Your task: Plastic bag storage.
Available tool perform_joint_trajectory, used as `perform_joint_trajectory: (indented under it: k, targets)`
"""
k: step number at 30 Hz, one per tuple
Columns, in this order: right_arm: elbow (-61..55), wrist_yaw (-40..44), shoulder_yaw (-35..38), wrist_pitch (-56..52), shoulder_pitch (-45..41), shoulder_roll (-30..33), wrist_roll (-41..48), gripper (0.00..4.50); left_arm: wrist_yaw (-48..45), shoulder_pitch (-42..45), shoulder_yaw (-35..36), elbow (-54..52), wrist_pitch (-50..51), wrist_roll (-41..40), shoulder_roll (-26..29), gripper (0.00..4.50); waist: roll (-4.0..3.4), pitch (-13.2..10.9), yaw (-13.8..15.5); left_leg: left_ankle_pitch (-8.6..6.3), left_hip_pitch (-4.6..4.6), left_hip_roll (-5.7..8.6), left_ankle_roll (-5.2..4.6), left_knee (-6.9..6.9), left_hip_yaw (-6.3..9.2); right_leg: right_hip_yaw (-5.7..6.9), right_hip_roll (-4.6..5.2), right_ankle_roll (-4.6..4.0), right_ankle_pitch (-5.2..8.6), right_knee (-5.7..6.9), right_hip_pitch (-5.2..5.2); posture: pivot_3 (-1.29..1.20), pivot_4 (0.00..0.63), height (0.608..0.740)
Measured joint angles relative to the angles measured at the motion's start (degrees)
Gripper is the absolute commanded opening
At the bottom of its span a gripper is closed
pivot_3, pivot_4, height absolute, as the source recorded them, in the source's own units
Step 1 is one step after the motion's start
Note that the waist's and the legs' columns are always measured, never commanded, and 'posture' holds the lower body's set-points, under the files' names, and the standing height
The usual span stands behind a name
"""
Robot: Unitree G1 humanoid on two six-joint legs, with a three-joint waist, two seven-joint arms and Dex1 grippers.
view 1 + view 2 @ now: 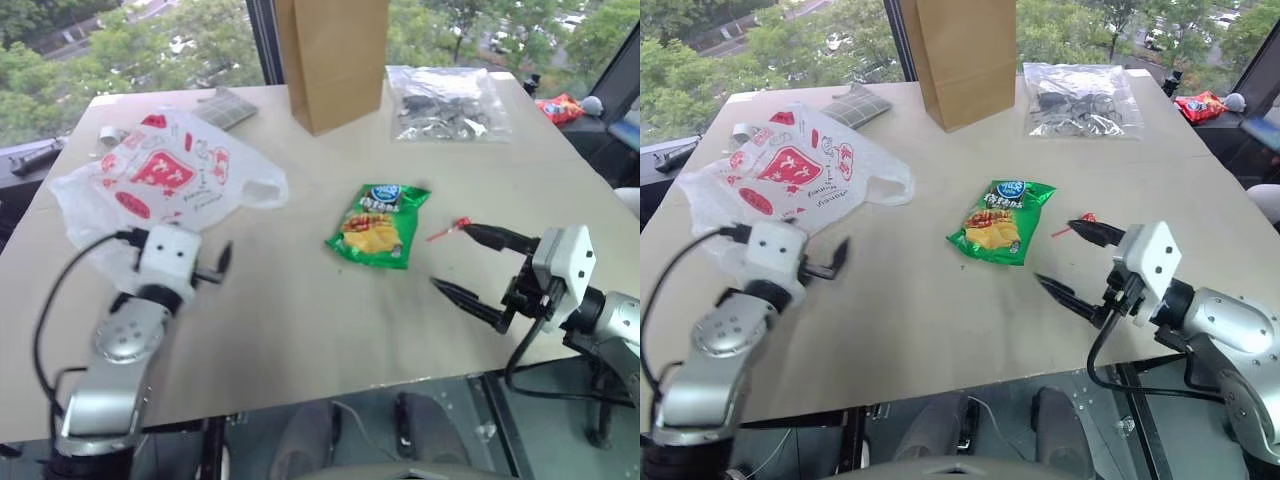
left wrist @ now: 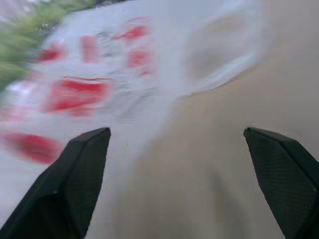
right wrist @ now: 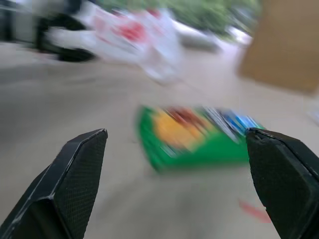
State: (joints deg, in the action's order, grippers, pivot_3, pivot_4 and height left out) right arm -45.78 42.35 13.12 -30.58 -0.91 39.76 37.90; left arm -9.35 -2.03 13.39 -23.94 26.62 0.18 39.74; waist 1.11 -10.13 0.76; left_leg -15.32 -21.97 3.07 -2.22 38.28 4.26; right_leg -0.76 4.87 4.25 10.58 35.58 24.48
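1. While both arms hover over the pale wooden table (image 1: 300,330), we see our left gripper (image 2: 177,164) with its jaws spread wide and nothing between them
2. Just ahead of those jaws and off toward their left finger lies the thin, crinkly translucent-white plastic bag (image 1: 165,180) with red print, flat on the table, one loop handle trailing toward the middle
3. Our right gripper (image 3: 177,174) is likewise wide open and holds nothing
4. Straight ahead of its jaws, near but apart from them, lies a green crinkled snack packet (image 1: 380,225); a small red scrap (image 1: 448,230) sits just beside the farther fingertip
5. Well beyond both sets of jaws stand a tall brown paper bag (image 1: 335,60) and a clear flat bag of dark items (image 1: 445,100)
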Motion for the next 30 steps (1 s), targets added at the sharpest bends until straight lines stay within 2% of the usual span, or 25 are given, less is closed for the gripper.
perform_joint_trajectory:
  k: [4, 7, 14, 19, 23, 26, 28, 30]
  targets:
    - [-0.2, -0.5, -2.1, -0.8, -2.1, 0.6, 0.9, 4.50, 0.3, 3.2, -4.7, 6.5, 0.2, 7.5, 2.7, 4.44, 0.02, 0.0, 0.2, -0.02, -0.08, 0.07, -0.03, 0.00, 0.06, 0.05, 0.05, 0.06, -0.07, -0.05, 0.04, 0.00, 0.150, 0.740]
    - [-0.1, -1.3, -3.9, -0.9, -3.1, 0.6, 0.7, 4.50, 0.1, 9.7, -9.1, 13.7, 0.5, 11.6, 2.8, 4.44, 0.02, 0.0, 0.2, -0.02, -0.11, 0.07, -0.02, 0.00, 0.12, 0.12, 0.05, -0.05, -0.19, -0.04, 0.07, 0.00, 0.150, 0.740]
    - [-0.5, -2.2, -5.5, -0.6, -3.1, 0.7, 0.3, 4.50, -1.1, 20.9, -16.2, 26.7, -0.9, 16.6, 2.5, 4.44, 0.06, 0.0, -0.2, -0.02, -0.18, 0.09, -0.01, -0.01, 0.06, 0.03, 0.05, -0.09, -0.23, -0.02, 0.22, 0.00, 0.150, 0.740]
    - [-0.9, -3.0, -6.1, -0.4, -2.9, 0.7, -0.5, 4.50, -4.2, 19.8, -16.0, 23.6, 0.4, 16.1, 0.9, 4.44, 0.08, 0.0, 0.0, -0.03, -0.24, 0.08, 0.00, -0.02, 0.09, 0.06, 0.08, -0.11, -0.24, -0.03, 0.25, 0.00, 0.150, 0.740]
    - [-1.5, -3.7, -6.8, -0.3, -2.8, 0.4, -1.5, 4.50, -3.3, 19.9, -16.3, 23.9, 0.8, 18.6, 1.0, 4.44, 0.08, 0.0, 0.0, -0.03, -0.22, 0.09, 0.00, -0.02, 0.11, 0.09, 0.09, -0.10, -0.24, 0.00, 0.23, 0.00, 0.150, 0.740]
    - [-1.8, -4.4, -8.2, -0.2, -2.4, 0.0, -2.1, 4.50, 0.0, 23.2, -16.4, 29.2, 1.1, 21.5, 0.9, 3.58, 0.08, 0.0, 0.0, -0.02, -0.20, 0.09, 0.00, 0.02, 0.14, 0.13, 0.07, -0.07, -0.23, 0.06, 0.21, 0.00, 0.150, 0.740]
    - [-1.9, -4.8, -8.4, -0.2, -2.4, -0.2, -2.3, 4.50, 1.4, 25.2, -16.4, 31.8, 1.0, 22.5, 0.8, 2.80, 0.08, 0.0, 0.0, -0.02, -0.20, 0.10, 0.00, 0.02, 0.14, 0.13, 0.07, -0.08, -0.24, 0.08, 0.21, 0.00, 0.150, 0.740]
    - [-2.0, -5.0, -8.4, 0.0, -2.4, -0.2, -2.5, 4.50, 2.4, 27.3, -16.3, 35.0, 0.4, 23.0, 0.8, 1.74, 0.08, 0.0, 0.0, -0.02, -0.20, 0.14, 0.00, 0.02, 0.14, 0.11, 0.08, -0.09, -0.24, 0.08, 0.22, 0.00, 0.150, 0.740]
